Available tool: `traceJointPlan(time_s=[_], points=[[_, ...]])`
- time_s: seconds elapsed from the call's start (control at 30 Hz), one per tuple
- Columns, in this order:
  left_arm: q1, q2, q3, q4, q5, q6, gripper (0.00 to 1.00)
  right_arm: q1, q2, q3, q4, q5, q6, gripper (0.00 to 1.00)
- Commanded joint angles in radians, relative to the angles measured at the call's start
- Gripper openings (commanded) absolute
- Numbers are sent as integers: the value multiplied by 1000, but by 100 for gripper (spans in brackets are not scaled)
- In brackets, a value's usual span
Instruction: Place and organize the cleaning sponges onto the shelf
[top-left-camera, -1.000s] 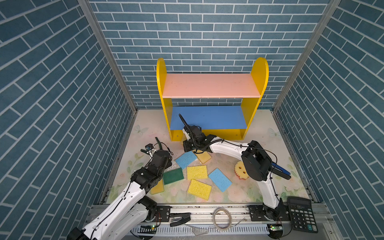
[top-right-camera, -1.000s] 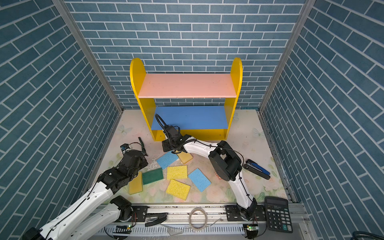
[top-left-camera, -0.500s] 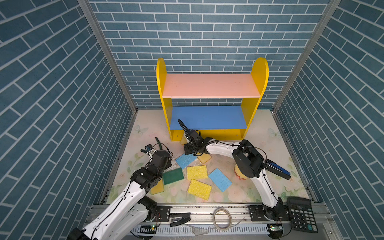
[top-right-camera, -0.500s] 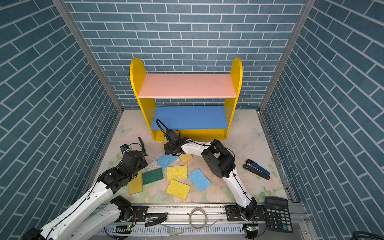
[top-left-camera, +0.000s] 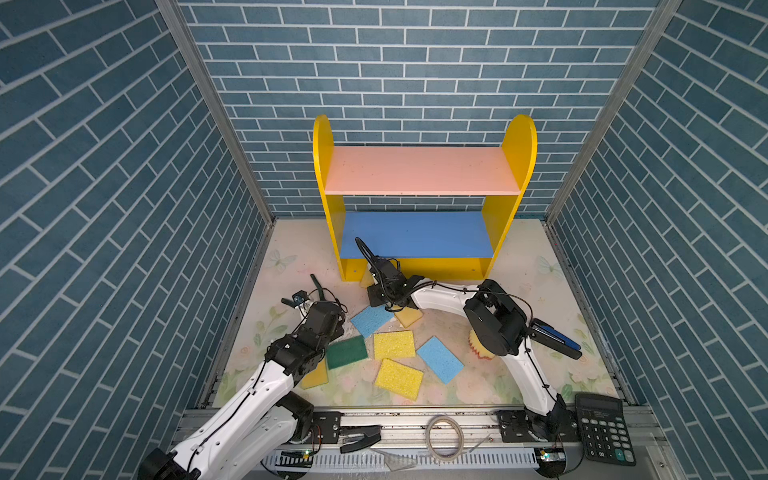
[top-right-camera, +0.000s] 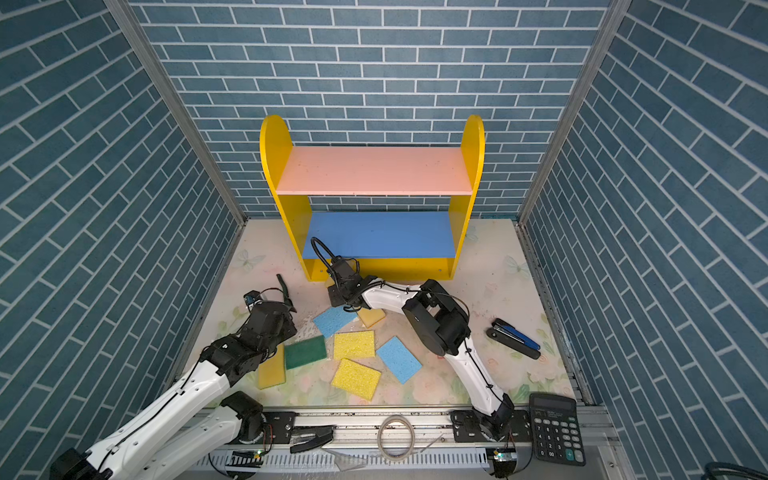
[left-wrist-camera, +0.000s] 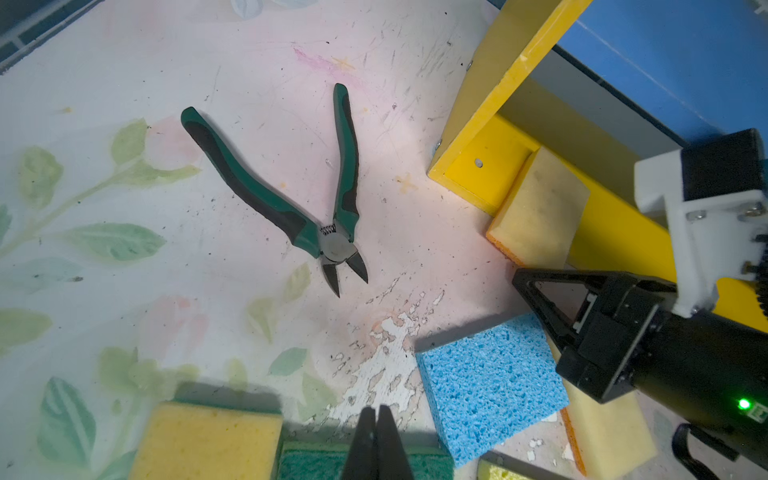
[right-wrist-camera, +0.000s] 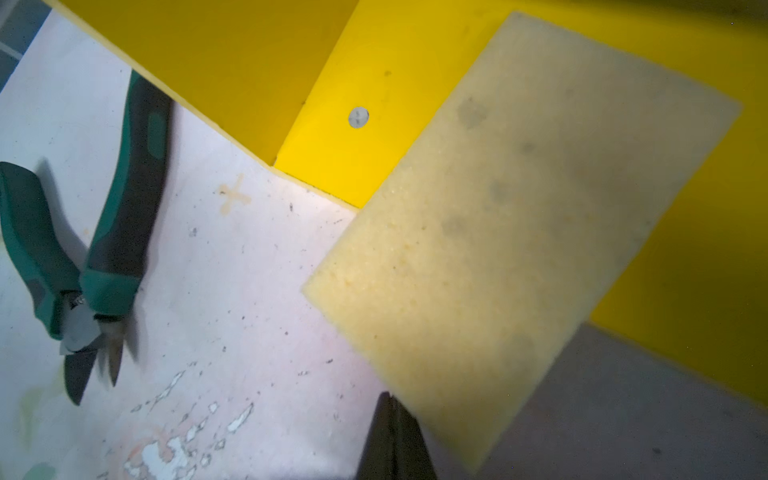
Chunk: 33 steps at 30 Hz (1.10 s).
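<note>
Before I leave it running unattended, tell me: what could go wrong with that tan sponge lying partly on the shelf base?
1. The tan sponge lies only partly on the shelf's bottom board and sticks out over the front edge. The right gripper at its lower edge has shut jaws, so a nudge may knock it off.
2. Open green-handled cutters lie close by on the table and could get swept along.

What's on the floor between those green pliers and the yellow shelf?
Nothing: just bare, scuffed mat between the pliers and the shelf, clearest in the left wrist view.
</note>
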<state>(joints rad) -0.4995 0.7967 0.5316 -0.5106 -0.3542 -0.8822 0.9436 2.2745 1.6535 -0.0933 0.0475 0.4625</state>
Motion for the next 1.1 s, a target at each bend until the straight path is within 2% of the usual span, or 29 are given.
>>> traceJointPlan(time_s=[0.0,0.37,0.6,0.9,1.07], points=[[8,-4,-10,-9,-1,-1,5,-34,23,16,120,92,-31,0],[9,-4,-21,6,12,-19,5,-41,-17,-33,158,134,-20,0],[10,20,-48,83,59,-11,8,-42,-167,-185,200,81,104,0],[43,229,-52,442,286,134,9,-56,-358,-386,194,69,207,0],[136,382,-103,703,491,64,3,-91,-460,-501,193,64,266,0]])
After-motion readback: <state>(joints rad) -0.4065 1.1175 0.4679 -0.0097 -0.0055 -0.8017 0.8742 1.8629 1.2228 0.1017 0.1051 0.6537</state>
